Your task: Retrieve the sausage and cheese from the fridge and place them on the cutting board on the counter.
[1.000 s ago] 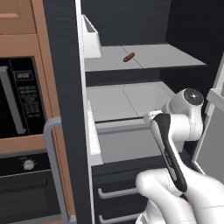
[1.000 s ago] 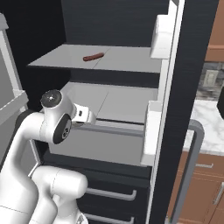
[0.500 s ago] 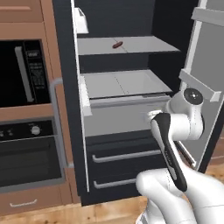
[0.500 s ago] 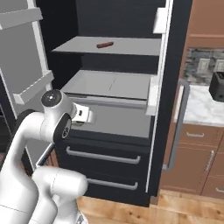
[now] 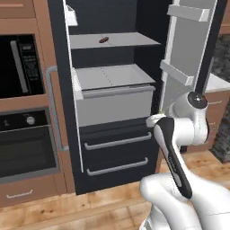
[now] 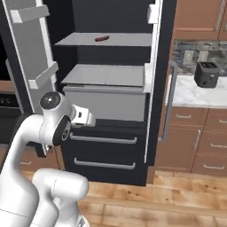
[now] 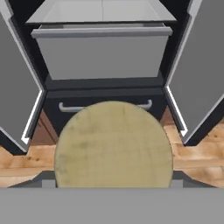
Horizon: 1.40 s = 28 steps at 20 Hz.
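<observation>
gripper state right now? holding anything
gripper: closed on the cheese, which sits between its jaws close up in the hand view and hides the fingertips.

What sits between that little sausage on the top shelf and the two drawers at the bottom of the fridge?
In the left base view, below the sausage on its shelf, a grey bin stands pushed in above the two dark drawers of the fridge.

Matt dark fridge (image 5: 112, 148) with smooth grey shelves; grainy wooden floor (image 6: 177, 199); mottled matt tan cheese (image 7: 113, 146).
</observation>
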Motion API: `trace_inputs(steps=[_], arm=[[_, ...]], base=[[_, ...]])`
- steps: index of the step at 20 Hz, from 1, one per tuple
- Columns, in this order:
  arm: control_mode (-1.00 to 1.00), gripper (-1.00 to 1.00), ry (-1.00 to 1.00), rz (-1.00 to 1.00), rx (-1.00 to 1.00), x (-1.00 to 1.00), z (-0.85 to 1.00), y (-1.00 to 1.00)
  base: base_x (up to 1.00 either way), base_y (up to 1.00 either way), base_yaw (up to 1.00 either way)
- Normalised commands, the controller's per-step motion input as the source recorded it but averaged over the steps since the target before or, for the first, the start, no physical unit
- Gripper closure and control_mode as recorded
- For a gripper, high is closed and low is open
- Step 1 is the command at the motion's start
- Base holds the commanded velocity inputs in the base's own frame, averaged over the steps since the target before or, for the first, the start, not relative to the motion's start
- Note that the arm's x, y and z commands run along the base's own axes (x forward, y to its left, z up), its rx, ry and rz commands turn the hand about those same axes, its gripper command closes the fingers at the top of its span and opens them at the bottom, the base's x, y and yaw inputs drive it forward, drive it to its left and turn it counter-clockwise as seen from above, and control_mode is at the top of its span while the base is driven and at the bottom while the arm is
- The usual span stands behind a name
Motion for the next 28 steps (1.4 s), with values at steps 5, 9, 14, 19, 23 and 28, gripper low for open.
trace_inputs(steps=[5,9,14,19,23,28], arm=[[1.00,1.00,0.00,0.00,0.00,0.00,0.00,0.00],[1.00,1.00,0.00,0.00,0.00,0.00,0.00,0.00],[1.00,1.00,0.00,0.00,0.00,0.00,0.00,0.00],[1.00,1.00,0.00,0.00,0.00,0.00,0.00,0.00],[1.00,1.00,0.00,0.00,0.00,0.00,0.00,0.00],[1.00,1.00,0.00,0.00,0.00,0.00,0.00,0.00]], base=[[-0.06,0.32,-0.63],[0.00,0.34,-0.83],[0.00,0.23,-0.96],[0.14,0.30,-0.95],[0.31,0.42,-0.91],[0.48,0.53,-0.86]])
